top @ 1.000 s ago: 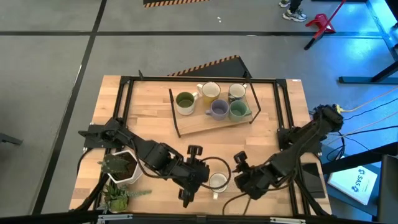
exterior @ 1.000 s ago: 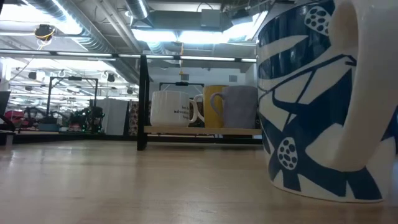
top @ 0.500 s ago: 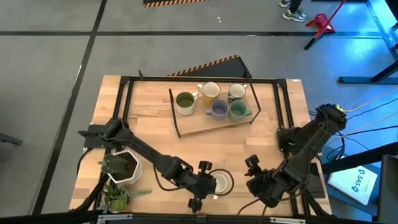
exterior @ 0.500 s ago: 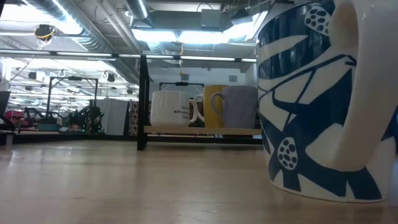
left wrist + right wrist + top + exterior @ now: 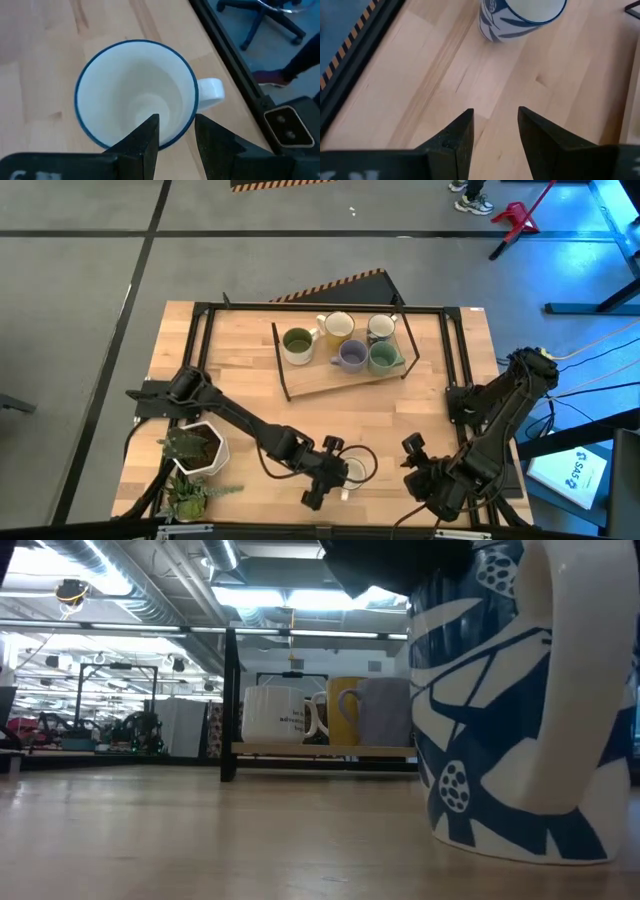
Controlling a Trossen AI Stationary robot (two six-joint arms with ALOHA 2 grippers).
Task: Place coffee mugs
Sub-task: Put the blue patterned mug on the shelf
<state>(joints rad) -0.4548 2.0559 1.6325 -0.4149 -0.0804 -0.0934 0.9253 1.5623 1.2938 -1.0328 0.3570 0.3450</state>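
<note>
A white mug with a blue pattern [image 5: 356, 470] stands upright on its base near the table's near edge. It fills the right of the low view [image 5: 510, 710]. My left gripper [image 5: 336, 468] is over it, open, fingers astride its wall [image 5: 177, 125]. My right gripper [image 5: 420, 470] is open and empty to the mug's right, pointing at the mug [image 5: 520, 15]. Several other mugs, among them olive [image 5: 297, 342], cream [image 5: 338, 327] and lavender [image 5: 351, 356], stand on a wooden rack [image 5: 320, 380] at the far middle. My left gripper comes at the mug from above. One finger [image 5: 147, 135] is inside the cup and one [image 5: 212, 140] outside, astride the rim [image 5: 182, 132] close to the handle [image 5: 210, 92]. A gap shows between the fingers. I cannot tell whether they touch the wall.
A white hexagonal plant pot [image 5: 197, 450] and a second plant [image 5: 190, 495] stand at the near left. A black frame [image 5: 200, 330] runs round the table top. Bare wood lies between the rack and the mug.
My left gripper has gone toward the table's right edge and come down over the blue-patterned mug, one finger into it. My right gripper has drawn back toward the right near corner. In the low view the mug has shifted a little to the left.
</note>
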